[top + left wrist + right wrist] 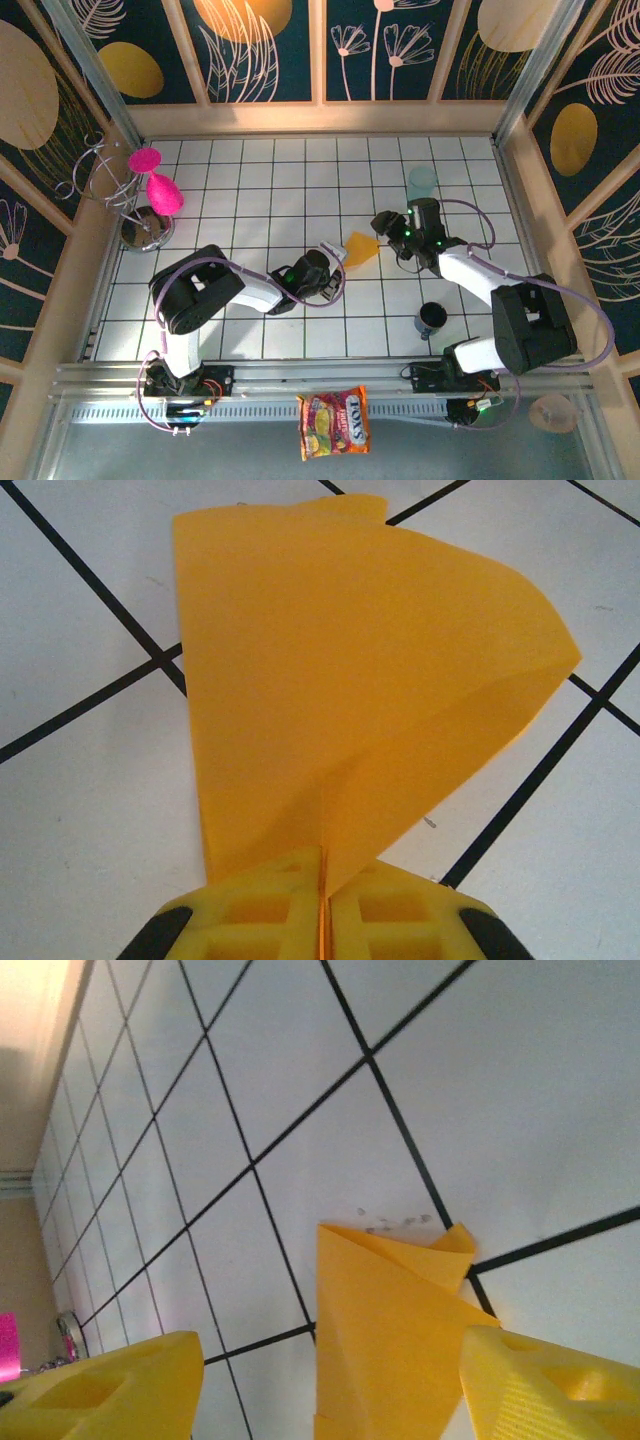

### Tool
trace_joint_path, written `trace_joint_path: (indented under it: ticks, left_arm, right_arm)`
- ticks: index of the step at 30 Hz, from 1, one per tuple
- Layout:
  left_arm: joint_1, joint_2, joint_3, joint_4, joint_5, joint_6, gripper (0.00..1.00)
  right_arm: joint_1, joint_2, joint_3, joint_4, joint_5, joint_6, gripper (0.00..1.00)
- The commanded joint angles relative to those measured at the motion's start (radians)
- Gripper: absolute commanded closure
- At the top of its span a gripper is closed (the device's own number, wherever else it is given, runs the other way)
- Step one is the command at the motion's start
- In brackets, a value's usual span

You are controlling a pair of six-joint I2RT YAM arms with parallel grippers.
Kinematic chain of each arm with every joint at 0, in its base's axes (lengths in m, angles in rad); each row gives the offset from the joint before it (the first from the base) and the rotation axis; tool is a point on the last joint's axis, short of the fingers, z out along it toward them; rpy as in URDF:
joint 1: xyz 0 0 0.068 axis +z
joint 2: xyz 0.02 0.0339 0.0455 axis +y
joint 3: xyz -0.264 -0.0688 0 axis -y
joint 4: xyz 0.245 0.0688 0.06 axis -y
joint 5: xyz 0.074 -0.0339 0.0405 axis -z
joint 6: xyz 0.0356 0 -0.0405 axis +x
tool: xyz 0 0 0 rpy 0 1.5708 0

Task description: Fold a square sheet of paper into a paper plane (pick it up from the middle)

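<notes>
The orange-yellow sheet of paper (362, 247) lies mid-table, folded into a tapering, kite-like paper plane shape. My left gripper (333, 252) is at its narrow left end. In the left wrist view the yellow fingers (260, 910) are pressed together on the paper's pointed end (350, 680), and the wide end fans away over the tiles. My right gripper (383, 222) hovers at the paper's far right side. It stands open in the right wrist view (330, 1385), with the folded paper (390, 1350) between its fingers, close to the right fingertip (550, 1380).
A dark cup (432, 318) stands near the right arm's base and a pale glass (422, 180) behind the right gripper. A wire stand with pink pieces (150, 195) sits at the back left. A red-and-yellow snack packet (334, 423) lies off the table's front edge.
</notes>
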State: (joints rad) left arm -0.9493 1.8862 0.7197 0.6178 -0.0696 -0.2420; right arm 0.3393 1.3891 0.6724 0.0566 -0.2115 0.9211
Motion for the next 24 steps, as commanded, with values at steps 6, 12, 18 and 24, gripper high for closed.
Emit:
trace_joint_path:
  ticks: [6,12,18,24]
  left_arm:
    - [0.000,-0.037,-0.024,0.000,-0.063,0.028,0.88]
    - [0.000,-0.072,-0.031,-0.004,-0.124,0.056,0.88]
    - [0.000,-0.079,-0.034,-0.004,-0.135,0.072,0.88]
    - [0.000,-0.076,-0.037,-0.006,-0.133,0.079,0.88]
  right_arm:
    - [0.025,0.040,0.003,-0.098,-0.033,-0.023,0.32]
    - [0.086,0.082,0.002,-0.051,-0.061,0.050,0.31]
    - [0.123,0.072,-0.055,0.114,-0.075,0.149,0.32]
    - [0.130,0.118,-0.013,0.115,-0.096,0.146,0.33]
